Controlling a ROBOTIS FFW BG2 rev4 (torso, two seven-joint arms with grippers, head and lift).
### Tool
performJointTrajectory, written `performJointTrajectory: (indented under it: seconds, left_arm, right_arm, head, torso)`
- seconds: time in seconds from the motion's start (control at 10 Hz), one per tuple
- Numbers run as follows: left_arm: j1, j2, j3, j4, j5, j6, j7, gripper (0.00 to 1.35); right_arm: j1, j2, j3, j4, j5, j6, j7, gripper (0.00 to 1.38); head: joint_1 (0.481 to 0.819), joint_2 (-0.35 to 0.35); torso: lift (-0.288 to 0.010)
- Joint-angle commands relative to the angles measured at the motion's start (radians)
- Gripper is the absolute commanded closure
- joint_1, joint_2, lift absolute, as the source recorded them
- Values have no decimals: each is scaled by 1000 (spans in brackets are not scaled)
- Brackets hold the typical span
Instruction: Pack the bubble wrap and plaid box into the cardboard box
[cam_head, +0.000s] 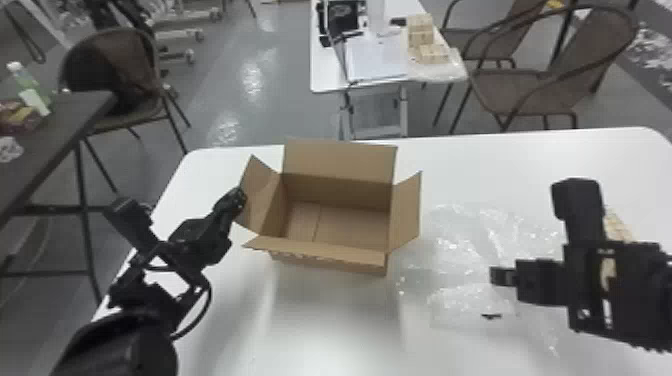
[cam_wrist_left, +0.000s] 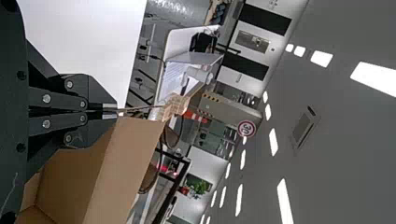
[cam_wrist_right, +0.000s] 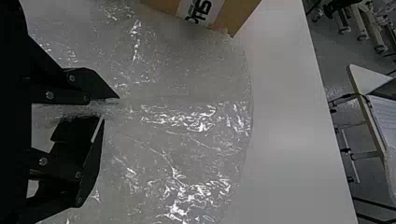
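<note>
Right now, the cardboard box (cam_head: 340, 160) stands open on the white desk (cam_head: 505, 165), its flaps spread. At its left, the left pincer (cam_head: 240, 196) is pinching the left flap (cam_head: 258, 192). Bubble wrap (cam_head: 460, 250) lies to the right of the box, some of it bunched between the fingers of the right pincer (cam_head: 501, 276). Farther right is the plaid box (cam_head: 618, 227), partly hidden by the right arm (cam_head: 625, 295).

Before you, a glossy grey floor (cam_head: 280, 115) runs under brown mesh-backed armchairs (cam_head: 600, 47) and, to your left, a dark table (cam_head: 65, 120); bright ceiling lights (cam_wrist_left: 285, 200) punctuate the grey ceiling (cam_wrist_left: 345, 140).
</note>
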Motion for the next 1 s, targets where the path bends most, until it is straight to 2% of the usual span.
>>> performJointTrajectory:
  seconds: [0.0, 0.2, 0.4, 0.5, 0.7, 0.9]
  left_arm:
    - [0, -2, 8, 2, -2, -5, 6, 1207]
    - [2, -3, 4, 5, -8, -2, 14, 1207]
    - [0, -2, -3, 5, -8, 3, 22, 1205]
    - [-3, 4, -13, 5, -8, 6, 32, 1205]
    - [-3, 32, -46, 3, 5, 11, 72, 1205]
    - [0, 64, -81, 3, 35, 4, 118, 1207]
  right_arm:
    - [12, -3, -3, -36, -56, 3, 0, 1056]
    - [20, -10, -50, -142, -151, 72, 0, 1056]
    - [24, -44, -127, -194, -313, 112, 0, 1056]
    - [18, -49, -159, -211, -379, 129, 0, 1056]
    - [-37, -49, -216, -240, -474, 166, 0, 1056]
    - [-92, -47, -233, -214, -576, 147, 0, 1056]
  head:
    - [695, 187]
    - [695, 216]
    - [695, 223]
    - [695, 223]
    - [695, 221]
    - [695, 218]
  torso:
    - [-122]
    - [-122]
    - [-122]
    - [-122]
    - [-122]
    - [-122]
